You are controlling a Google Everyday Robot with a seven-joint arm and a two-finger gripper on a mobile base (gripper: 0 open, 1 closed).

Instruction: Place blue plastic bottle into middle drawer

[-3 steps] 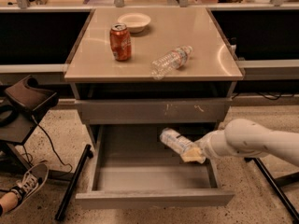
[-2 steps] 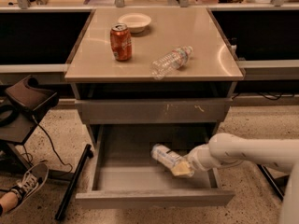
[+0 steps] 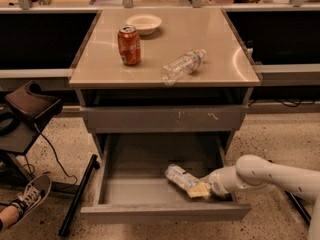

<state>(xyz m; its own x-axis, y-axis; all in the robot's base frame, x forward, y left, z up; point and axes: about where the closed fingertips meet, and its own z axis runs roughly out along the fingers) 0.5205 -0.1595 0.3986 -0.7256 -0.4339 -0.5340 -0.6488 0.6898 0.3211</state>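
One gripper (image 3: 199, 190), near right in the open middle drawer (image 3: 135, 191), is at one blue-labelled plastic bottle (image 3: 180, 176); above sit one can (image 3: 129, 45), one bowl (image 3: 144, 23), one clear bottle (image 3: 183, 66).

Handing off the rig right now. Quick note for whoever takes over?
Gripper: down inside the open wide grey metal middle drawer, front right, at the base end of the stubby clear plastic bottle with the pale blue label.
Bottle: tilted, low in the drawer, cap end toward the back left. Cannot tell whether it rests on the drawer floor or has been let go.
Done: bottle brought into the drawer.
Left: confirm release, pull the arm out.
On the beige countertop: red soda can, white bowl, slim clear bottle lying down.
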